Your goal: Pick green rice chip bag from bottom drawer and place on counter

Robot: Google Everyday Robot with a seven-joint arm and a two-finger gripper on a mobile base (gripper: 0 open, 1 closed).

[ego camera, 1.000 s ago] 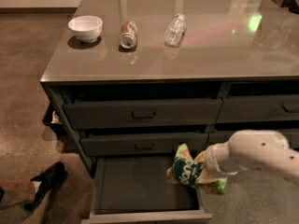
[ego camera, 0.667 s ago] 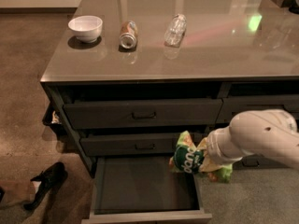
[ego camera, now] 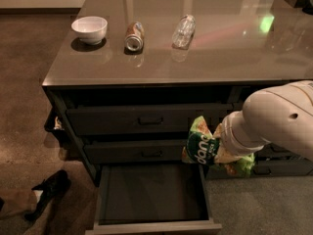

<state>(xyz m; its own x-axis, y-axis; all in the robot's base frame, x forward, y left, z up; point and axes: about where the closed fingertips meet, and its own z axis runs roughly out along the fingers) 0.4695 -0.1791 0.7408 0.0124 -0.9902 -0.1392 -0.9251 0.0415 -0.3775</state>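
Observation:
The green rice chip bag (ego camera: 200, 143) with its dark-green "dang" logo hangs in the air in front of the middle drawers, above the right side of the open bottom drawer (ego camera: 151, 195). My gripper (ego camera: 222, 148) is shut on the bag's right side; the white arm comes in from the right and hides the fingers. The drawer's dark inside has nothing in it. The glossy grey-brown counter (ego camera: 220, 48) lies above, well higher than the bag.
On the counter's left part stand a white bowl (ego camera: 89, 29), a can (ego camera: 133, 36) and a clear plastic bottle (ego camera: 183, 31) lying down. Two shut drawers with bar handles (ego camera: 150, 121) sit above the open one. A dark object (ego camera: 49, 192) lies on the floor at left.
My arm has lifted the bag up out of the bottom drawer and slightly right; it now hangs at the height of the middle drawer.

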